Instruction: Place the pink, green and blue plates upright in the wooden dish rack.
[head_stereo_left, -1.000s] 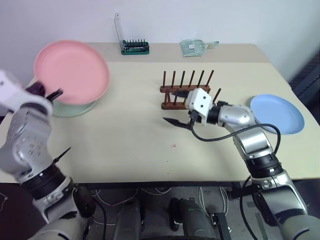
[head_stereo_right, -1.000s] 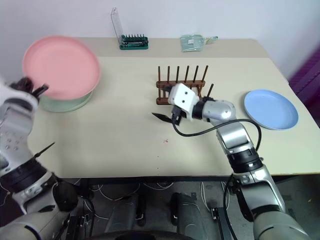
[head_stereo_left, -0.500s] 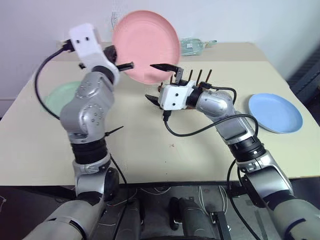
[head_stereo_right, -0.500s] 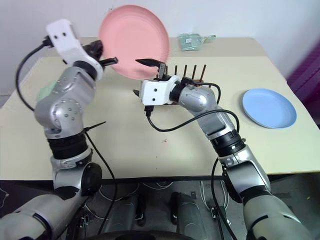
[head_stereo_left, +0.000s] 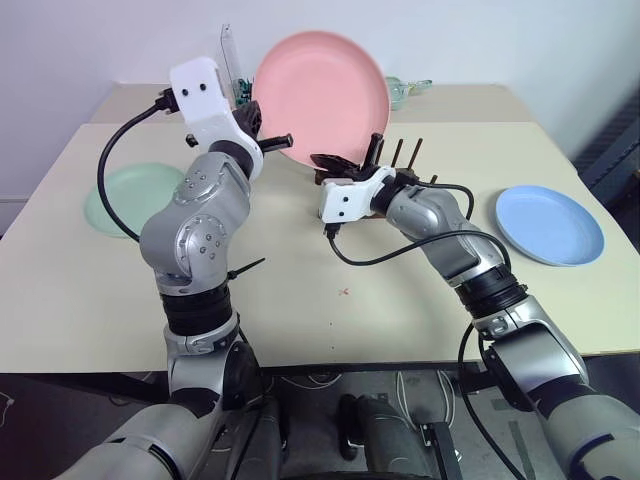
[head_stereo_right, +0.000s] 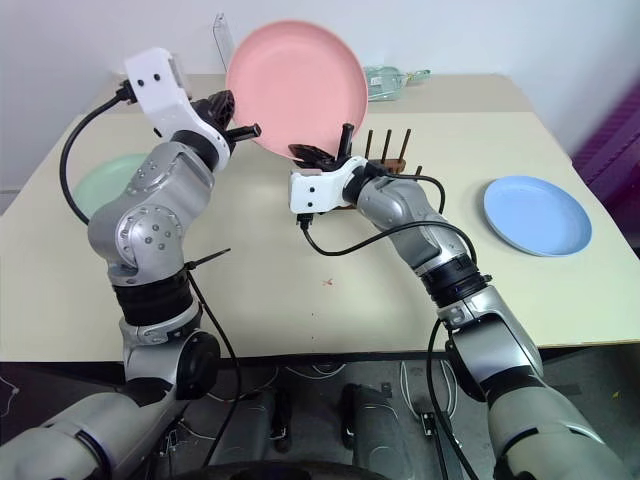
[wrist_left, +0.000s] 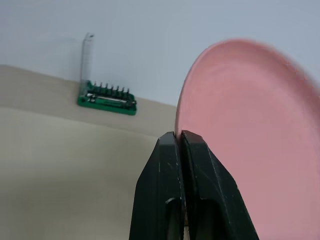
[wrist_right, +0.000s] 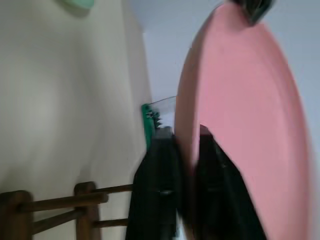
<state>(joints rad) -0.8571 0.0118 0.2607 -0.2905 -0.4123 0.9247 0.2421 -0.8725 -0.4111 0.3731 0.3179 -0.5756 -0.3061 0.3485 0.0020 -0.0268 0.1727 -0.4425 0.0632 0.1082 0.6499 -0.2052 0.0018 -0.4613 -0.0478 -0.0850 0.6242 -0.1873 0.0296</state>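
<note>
The pink plate (head_stereo_left: 320, 95) is held upright in the air just left of and above the wooden dish rack (head_stereo_right: 390, 160). My left gripper (head_stereo_left: 278, 140) is shut on its left rim, as the left wrist view shows with the rim pinched at the gripper (wrist_left: 179, 136). My right gripper (head_stereo_left: 342, 160) is shut on the plate's lower rim, one finger on each face (wrist_right: 187, 132). My right hand hides part of the rack; its pegs stick up behind it. The green plate (head_stereo_left: 130, 198) lies flat at the table's left. The blue plate (head_stereo_left: 550, 222) lies flat at the right.
A green tool holder (wrist_left: 106, 98) with a clear upright lid stands at the table's back edge. A clear plastic bag (head_stereo_right: 385, 78) lies at the back, right of the pink plate. A white wall rises behind the table (head_stereo_left: 300, 300).
My left arm swung the pink plate from over the green plate rightward to beside the rack. My right gripper rolled, rose to the plate's lower rim and shut on it.
</note>
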